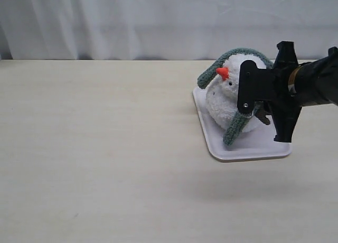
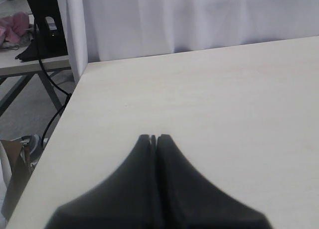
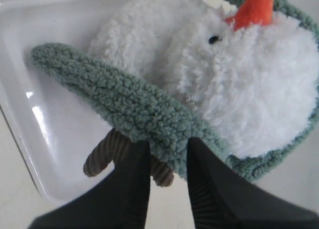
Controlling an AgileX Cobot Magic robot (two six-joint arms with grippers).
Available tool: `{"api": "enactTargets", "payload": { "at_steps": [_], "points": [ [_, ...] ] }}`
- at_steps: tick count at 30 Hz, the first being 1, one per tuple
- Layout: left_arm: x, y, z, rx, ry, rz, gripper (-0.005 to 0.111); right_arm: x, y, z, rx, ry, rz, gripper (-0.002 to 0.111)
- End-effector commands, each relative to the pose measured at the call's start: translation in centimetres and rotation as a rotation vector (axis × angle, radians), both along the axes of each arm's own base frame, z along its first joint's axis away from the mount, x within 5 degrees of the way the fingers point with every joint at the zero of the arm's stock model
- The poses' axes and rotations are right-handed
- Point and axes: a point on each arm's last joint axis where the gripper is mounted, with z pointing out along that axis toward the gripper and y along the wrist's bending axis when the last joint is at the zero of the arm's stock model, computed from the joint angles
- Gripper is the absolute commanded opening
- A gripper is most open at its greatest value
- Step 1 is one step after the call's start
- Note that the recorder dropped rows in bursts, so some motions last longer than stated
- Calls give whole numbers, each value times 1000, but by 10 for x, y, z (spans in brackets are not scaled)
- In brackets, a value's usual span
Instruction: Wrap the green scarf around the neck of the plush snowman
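Our right gripper (image 3: 168, 147) is hovering over the green scarf (image 3: 124, 99) with narrowed, empty jaws, its tips just over the scarf's near edge. Just beside one tip, a brown corduroy twig arm (image 3: 107, 154) is poking out from under the scarf. Just beyond the tips, the plush snowman (image 3: 259, 89) is lying on the white tray (image 3: 30, 119), and the scarf is looping round its head. Elsewhere, our left gripper (image 2: 155, 137) is hovering over the pale table (image 2: 224, 99) with its jaws pressed together.
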Motion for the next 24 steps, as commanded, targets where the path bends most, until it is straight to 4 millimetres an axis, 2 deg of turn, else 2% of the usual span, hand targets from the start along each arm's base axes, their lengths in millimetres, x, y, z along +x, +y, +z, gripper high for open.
{"api": "enactTargets", "payload": {
  "at_steps": [1,6,14,16,21,24],
  "points": [
    [0,0,0,-4,-10,2,0,2,0,-11,-24,34,3,27],
    [0,0,0,-4,-10,2,0,4,0,-16,-52,41,19,52],
    [0,0,0,-4,-10,2,0,6,3,-16,-4,21,8,53],
    [0,0,0,-4,-10,2,0,7,3,-21,0,38,-10,47],
    [0,0,0,-4,-10,2,0,8,2,-31,-14,80,-33,21],
    [0,0,0,-4,-10,2,0,9,2,-32,-31,78,-21,10]
  ]
}}
